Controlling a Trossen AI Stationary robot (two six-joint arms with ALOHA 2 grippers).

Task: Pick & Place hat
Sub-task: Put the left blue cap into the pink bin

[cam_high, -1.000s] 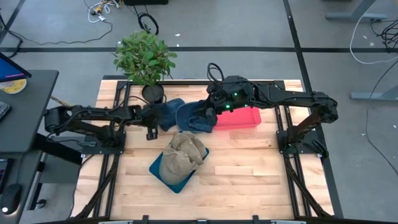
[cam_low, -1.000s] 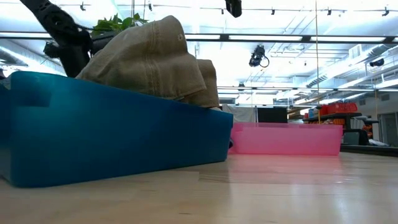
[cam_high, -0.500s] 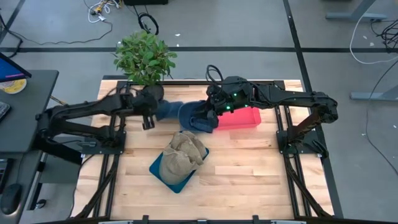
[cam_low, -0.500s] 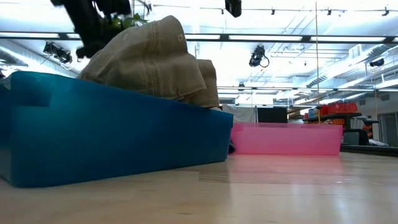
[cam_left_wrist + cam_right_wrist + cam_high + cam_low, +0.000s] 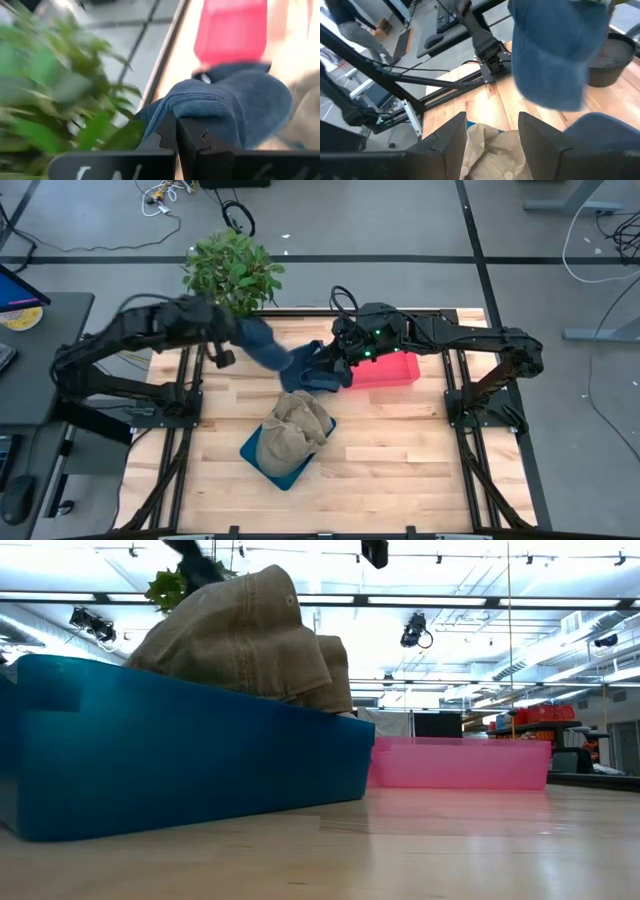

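High view shows the left gripper point(image 5: 238, 330) clenched on a blue hat point(image 5: 262, 348); the right gripper point(image 5: 338, 368) stands released beside it.

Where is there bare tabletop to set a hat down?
Bare wood lies right of the blue bin and in front of the pink bin. The back middle is crowded: left gripper, shut on the blue hat, right gripper, potted plant.

Blue hat point(image 5: 262, 345) lifted, stretched beside the plant; tan hat point(image 5: 296, 428) heaped in blue bin.
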